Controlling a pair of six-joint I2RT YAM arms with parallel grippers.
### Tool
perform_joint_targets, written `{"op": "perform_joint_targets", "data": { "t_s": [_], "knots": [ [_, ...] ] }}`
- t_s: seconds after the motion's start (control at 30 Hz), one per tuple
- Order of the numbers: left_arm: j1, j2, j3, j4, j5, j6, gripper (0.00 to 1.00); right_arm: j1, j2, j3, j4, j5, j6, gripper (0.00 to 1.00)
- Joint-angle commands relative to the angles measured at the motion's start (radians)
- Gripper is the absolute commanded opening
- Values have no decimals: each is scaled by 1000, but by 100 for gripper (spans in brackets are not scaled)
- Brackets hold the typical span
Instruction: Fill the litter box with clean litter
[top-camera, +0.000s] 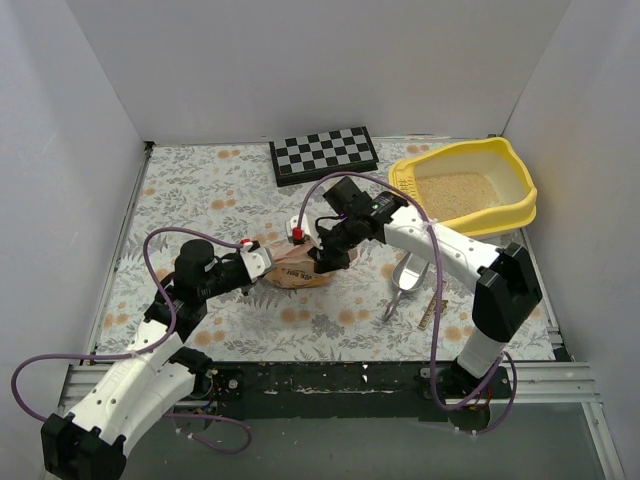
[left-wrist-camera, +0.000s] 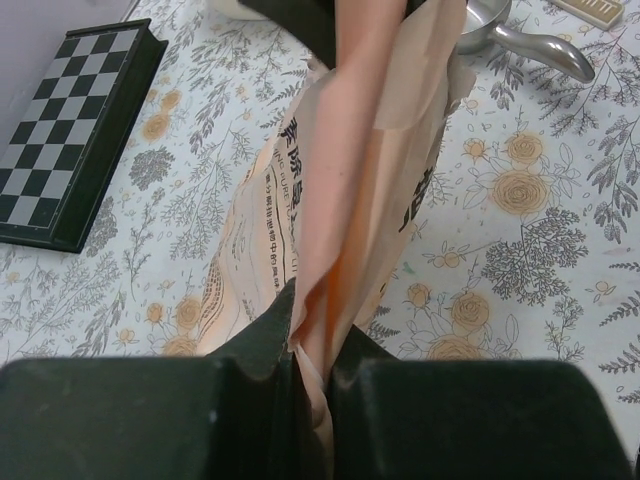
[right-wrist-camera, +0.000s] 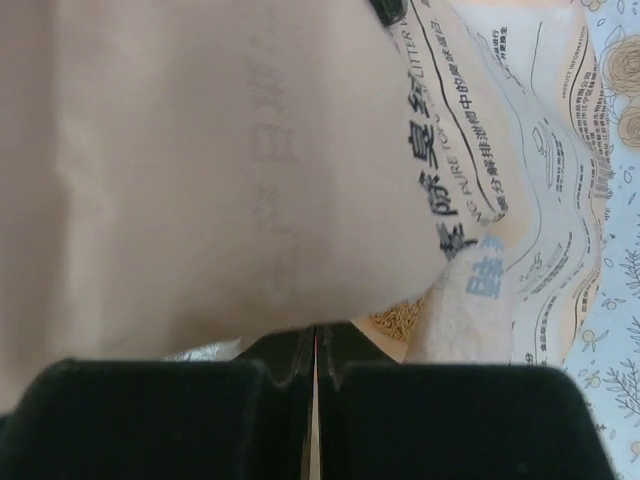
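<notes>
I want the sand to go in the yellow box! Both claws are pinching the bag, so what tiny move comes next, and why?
Probably lift the bag a little, both arms together. The left gripper and right gripper are each shut on it. It seems to lie on the table, apart from the litter box, so it must rise before travelling there.

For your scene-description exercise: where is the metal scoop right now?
Top view: the scoop lies on the table right of centre, beneath the right arm, nearer than the yellow litter box.
</notes>
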Motion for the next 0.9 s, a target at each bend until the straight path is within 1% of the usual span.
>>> {"op": "perform_joint_targets", "data": {
  "t_s": [0.0,0.1,0.17,0.27,0.3,0.37,0.4,0.43,0.47,0.6,0.77,0.87],
  "knots": [
    [-7,-33,-8,85,18,-18,0,21,61,59,44,34,51,1],
    [-7,-28,-6,97,14,-21,0,21,91,70,85,75,96,1],
    [-7,-22,-6,106,6,-23,0,21,92,50,143,128,143,13],
    [-7,-7,-5,144,-2,-36,0,15,88,7,275,240,223,36],
    [-7,4,-5,167,-5,-43,0,10,89,4,303,256,243,46],
    [-7,28,-3,198,-8,-50,0,1,86,-7,363,277,274,62],
    [-7,42,3,209,-9,-55,0,0,85,-15,383,282,281,73],
    [-7,60,5,239,-15,-56,0,-2,79,-24,395,284,280,79],
    [-7,82,9,250,-18,-55,0,-5,74,-29,407,285,283,81],
    [-7,166,34,290,-44,-47,0,-16,52,-59,447,310,295,83],
    [-7,249,61,344,-72,-44,0,-31,-7,-79,472,339,305,84],
    [-7,262,71,348,-77,-40,0,-40,-49,-84,459,345,301,84]
  ]
}}
